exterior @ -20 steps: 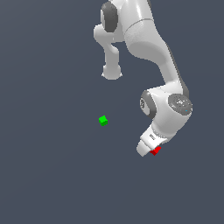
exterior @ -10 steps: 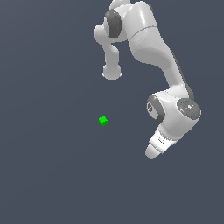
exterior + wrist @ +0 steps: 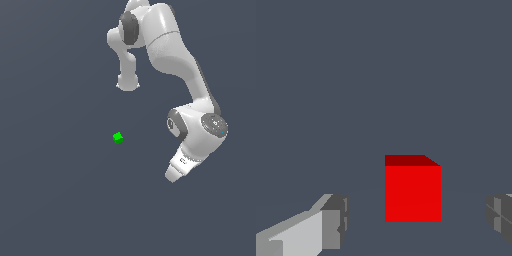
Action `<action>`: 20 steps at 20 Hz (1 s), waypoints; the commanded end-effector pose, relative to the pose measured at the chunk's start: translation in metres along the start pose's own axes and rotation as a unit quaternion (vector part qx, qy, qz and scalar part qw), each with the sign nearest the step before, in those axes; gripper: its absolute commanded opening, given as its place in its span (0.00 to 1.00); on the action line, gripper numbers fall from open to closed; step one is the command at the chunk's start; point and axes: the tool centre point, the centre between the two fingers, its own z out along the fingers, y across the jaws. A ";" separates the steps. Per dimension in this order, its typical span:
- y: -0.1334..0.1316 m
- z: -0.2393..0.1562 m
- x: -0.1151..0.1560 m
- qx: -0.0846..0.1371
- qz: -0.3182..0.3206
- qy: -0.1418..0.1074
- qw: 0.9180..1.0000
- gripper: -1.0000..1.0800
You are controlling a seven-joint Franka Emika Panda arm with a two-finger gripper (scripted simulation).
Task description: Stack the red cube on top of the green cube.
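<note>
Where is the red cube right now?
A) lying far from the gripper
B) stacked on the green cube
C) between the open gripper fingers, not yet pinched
C: in the wrist view the red cube sits in the gap between the two fingers of the gripper, with space on both sides; the green cube stands alone.

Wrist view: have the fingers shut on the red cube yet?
No. The red cube sits between the open fingers with clear gaps on both sides.

White glossy arm (image 3: 170,50), rounded segments, dark grey joint rings. Grey disc cap (image 3: 215,123) on wrist joint at 3 o'clock. Small dark marking on white hand housing. Gripper (image 3: 416,220): light grey finger (image 3: 306,235), darker grey blocky pads (image 3: 338,220).
</note>
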 end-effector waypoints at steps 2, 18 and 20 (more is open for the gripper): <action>0.000 0.015 -0.001 0.000 0.000 -0.001 1.000 0.96; 0.000 0.044 -0.001 0.000 0.001 -0.001 1.000 0.00; 0.000 0.044 -0.001 0.000 0.001 -0.001 1.000 0.00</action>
